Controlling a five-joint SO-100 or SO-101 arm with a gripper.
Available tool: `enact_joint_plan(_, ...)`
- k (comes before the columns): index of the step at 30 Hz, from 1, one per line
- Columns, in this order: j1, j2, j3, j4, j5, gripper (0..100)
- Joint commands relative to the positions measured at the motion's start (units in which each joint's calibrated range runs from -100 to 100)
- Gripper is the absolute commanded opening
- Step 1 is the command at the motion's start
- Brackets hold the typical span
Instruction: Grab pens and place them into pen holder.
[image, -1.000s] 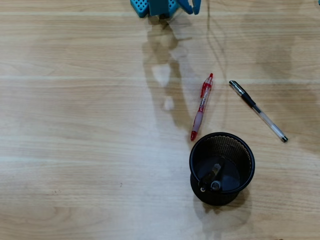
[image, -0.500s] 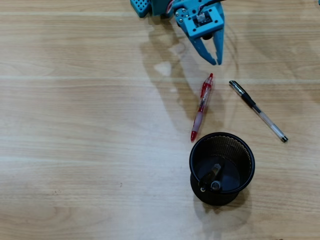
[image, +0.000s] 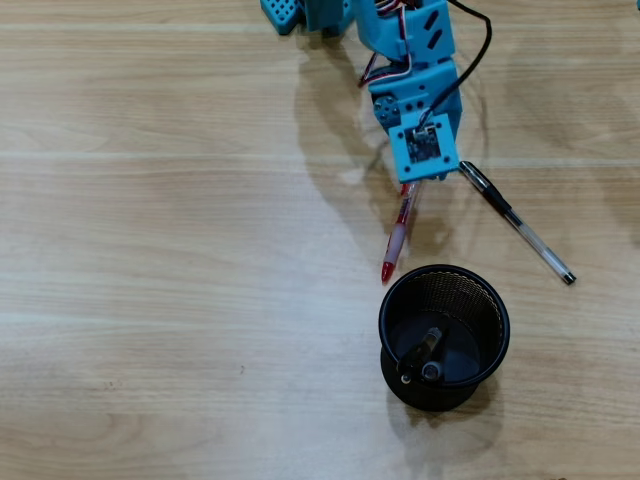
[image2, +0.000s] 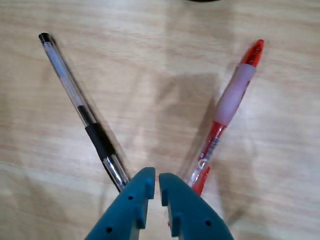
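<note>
Jaws nearly closed, apparently empty; gripper (image2: 155, 181) between red pen (image2: 226, 106) and clear pen (image2: 80, 106).

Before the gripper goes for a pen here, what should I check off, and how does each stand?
1. Gripper open for a grasp: not ok, fingertips nearly together.
2. Centred on one pen: not ok, it sits between the red pen and the clear pen.
3. Both pens lie flat and apart: ok.
4. Pen holder upright with room inside: ok, two pens in it.
5. Gripper height above the table: cannot tell.
</note>
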Motion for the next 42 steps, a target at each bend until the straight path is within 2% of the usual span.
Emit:
enact_joint_plan(1,1.1,3.8,-15.7,14.3,-0.2,2)
enact_joint_plan(10,2.7,12.6,-23.3,20.1,-0.1,2)
enact_joint_plan(18,4.5,16.2,-23.6,19.4,-0.1,3)
enact_joint_plan(23,4.3,17.9,-23.7,19.2,-0.2,12)
enact_joint_plan(42,2.7,30.1,-31.3,19.1,-0.4,13)
